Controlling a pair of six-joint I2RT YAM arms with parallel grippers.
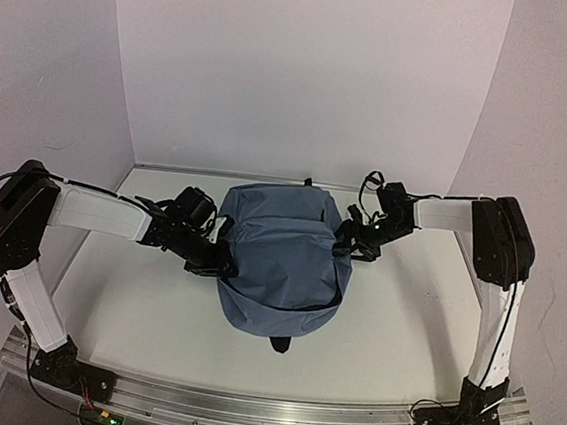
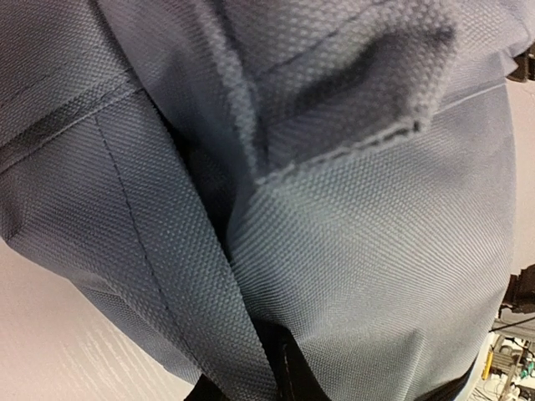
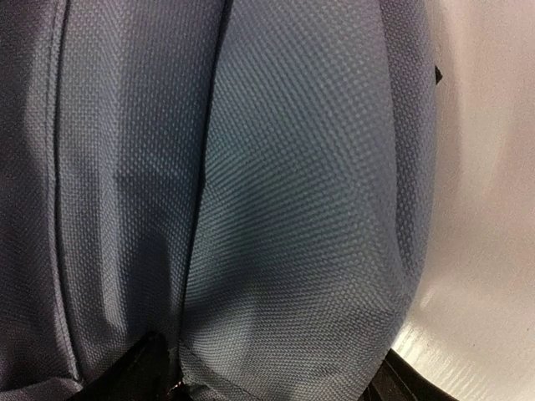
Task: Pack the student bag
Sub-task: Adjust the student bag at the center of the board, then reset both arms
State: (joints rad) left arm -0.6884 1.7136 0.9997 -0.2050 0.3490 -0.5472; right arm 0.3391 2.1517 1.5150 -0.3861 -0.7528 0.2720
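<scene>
The student bag (image 1: 284,258), a large slate-blue fabric backpack, lies flat in the middle of the white table. At the bag's left edge my left gripper (image 1: 221,259) is pressed in. In the left wrist view its black fingertips (image 2: 292,378) sit close together, pinching a fold of the bag's weave (image 2: 376,251). My right gripper (image 1: 346,244) is at the bag's right edge. Its two fingers (image 3: 138,368) stand wide apart there, against either side of a thick bulge of the bag's fabric (image 3: 292,209). What is inside the bag is hidden.
A black strap loop (image 1: 279,345) sticks out from the bag's near end. Bare table (image 1: 124,303) lies to its left, right and front. White walls close in the back and both sides. An aluminium rail (image 1: 265,407) carries the arm bases along the near edge.
</scene>
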